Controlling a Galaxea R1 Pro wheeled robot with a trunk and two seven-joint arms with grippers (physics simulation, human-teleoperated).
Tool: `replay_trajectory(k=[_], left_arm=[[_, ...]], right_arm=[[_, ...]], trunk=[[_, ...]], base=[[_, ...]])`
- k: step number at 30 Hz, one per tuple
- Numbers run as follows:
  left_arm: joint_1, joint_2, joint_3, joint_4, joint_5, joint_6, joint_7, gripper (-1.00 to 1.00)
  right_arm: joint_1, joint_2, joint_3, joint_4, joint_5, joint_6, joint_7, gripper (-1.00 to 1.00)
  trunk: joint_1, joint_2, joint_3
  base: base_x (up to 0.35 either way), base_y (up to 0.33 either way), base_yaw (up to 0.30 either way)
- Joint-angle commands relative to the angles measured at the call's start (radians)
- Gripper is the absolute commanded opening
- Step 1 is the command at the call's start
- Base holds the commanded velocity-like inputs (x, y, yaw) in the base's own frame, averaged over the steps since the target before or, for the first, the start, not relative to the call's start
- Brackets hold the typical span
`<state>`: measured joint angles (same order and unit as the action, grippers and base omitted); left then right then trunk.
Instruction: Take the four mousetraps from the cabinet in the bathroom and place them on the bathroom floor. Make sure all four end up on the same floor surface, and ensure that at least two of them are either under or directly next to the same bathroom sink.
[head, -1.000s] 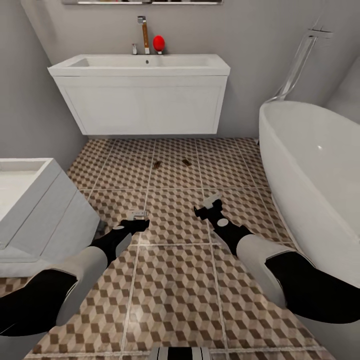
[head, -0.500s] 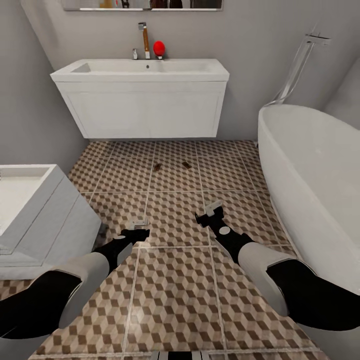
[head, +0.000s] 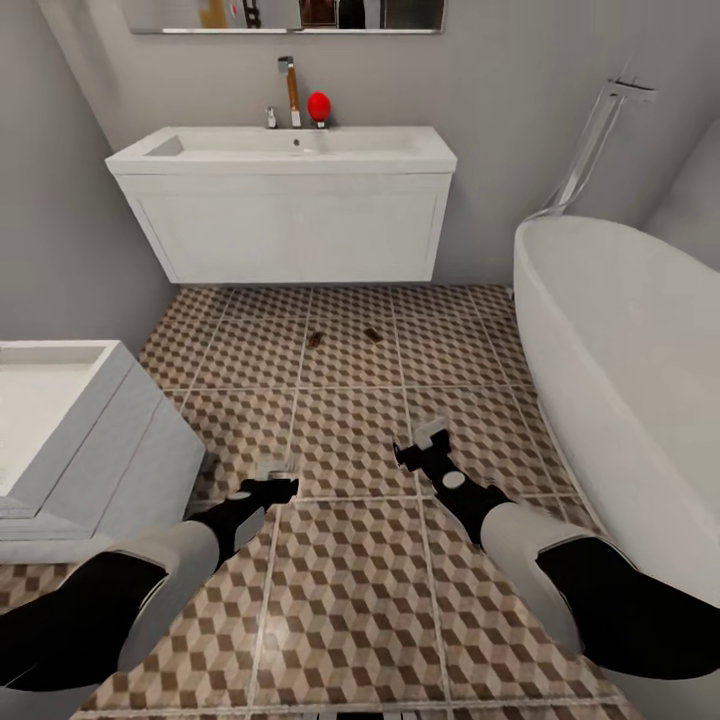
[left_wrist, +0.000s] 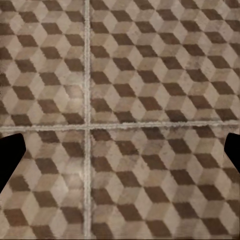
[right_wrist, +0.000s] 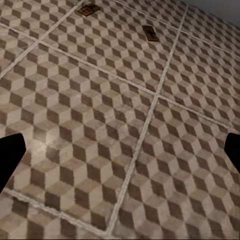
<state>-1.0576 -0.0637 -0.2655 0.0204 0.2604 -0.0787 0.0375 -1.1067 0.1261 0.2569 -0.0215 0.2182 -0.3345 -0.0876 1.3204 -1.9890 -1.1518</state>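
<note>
A tiled bathroom seen from the robot's head, looking down over both arms. The floor (head: 350, 560) has a brown, beige and cream cube pattern. Against the far wall hangs a white sink (head: 285, 150) on a flat-fronted vanity. A tap and a small red object stand at its back edge; what the red object is cannot be made out. A mirror above is cut off by the top of the view. A white bathtub (head: 630, 370) runs off the right edge, and a second white sink cabinet is cut off at the left.

Two mousetraps lie on the floor in front of the sink, near each other but apart: one (head: 315, 340) to the left, one (head: 372, 334) to the right. They are tiny brown shapes; their metal parts are too small to see. Both also show in the right wrist view (right_wrist: 89, 9) (right_wrist: 149, 32), flat on the tiles.

The left hand (head: 272, 478) and right hand (head: 422, 445) hang above the floor, well short of the traps, which lie ahead of and between them. Both hands are released, fingers spread wide and holding nothing; each wrist view shows only dark fingertips (left_wrist: 9, 162) (right_wrist: 9, 157) at the edges over bare tile.
</note>
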Motion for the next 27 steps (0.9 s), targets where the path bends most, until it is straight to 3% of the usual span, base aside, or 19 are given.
replay_trajectory(k=[1,4,5,7,19,27], left_arm=[[0.005,-0.001,-0.008,0.005,0.008,-0.005,0.002,1.00],[0.022,0.000,-0.008,0.008,0.008,-0.007,0.002,1.00],[0.044,0.000,-0.009,0.012,0.007,-0.043,0.002,1.00],[0.055,0.000,-0.008,0.016,0.007,-0.053,0.002,1.00],[0.122,0.006,-0.008,0.019,0.003,-0.083,0.002,1.00],[0.169,0.009,-0.008,0.030,0.002,-0.112,0.002,1.00]], right_arm=[[0.009,0.000,0.002,0.001,0.010,-0.003,-0.009,1.00],[0.022,-0.001,0.002,0.001,0.011,-0.004,-0.009,1.00],[0.054,-0.009,0.002,0.002,0.011,-0.020,-0.009,1.00],[0.068,-0.013,0.002,0.002,0.011,-0.024,-0.009,1.00],[0.151,-0.020,0.002,0.001,0.012,-0.058,-0.009,1.00],[0.212,-0.046,0.002,0.001,0.012,-0.112,-0.012,1.00]], trunk=[[-0.004,0.007,0.003],[-0.016,0.028,0.012],[-0.019,0.035,0.015],[-0.027,0.049,0.021],[-0.073,0.133,0.059],[-0.104,0.189,0.084]], base=[[0.000,0.000,0.000],[0.000,0.000,0.000],[0.000,0.000,0.000],[0.000,0.000,0.000],[0.000,0.000,0.000],[0.000,0.000,0.000]])
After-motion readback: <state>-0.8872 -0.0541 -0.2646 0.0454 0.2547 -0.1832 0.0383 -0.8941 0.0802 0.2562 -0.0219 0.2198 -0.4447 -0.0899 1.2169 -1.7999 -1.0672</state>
